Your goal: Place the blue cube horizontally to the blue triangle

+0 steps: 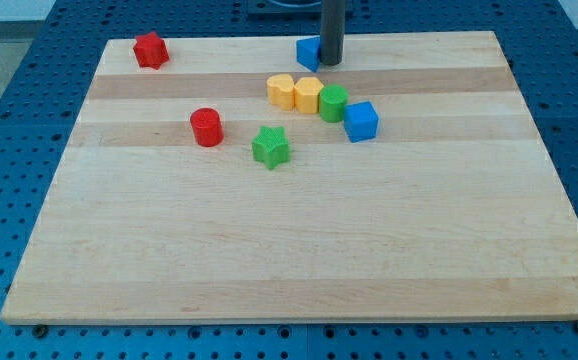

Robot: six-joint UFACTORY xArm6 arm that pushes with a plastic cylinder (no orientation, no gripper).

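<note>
Camera view shows my tip [331,62], a bare rod end effector grasping nothing, touching the blue triangle [309,52] near the worktop's [289,250] top edge. Blue cube [361,121] sits lower right; I should circle below it, pushing upward gently.

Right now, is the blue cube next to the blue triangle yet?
Not yet. Nothing looks finished: the blue cube sits lower, beside the green cylinder. In hand: my tip is at the view's top, touching the blue triangle on its right. Left: pushing the cube up level with the triangle.
</note>
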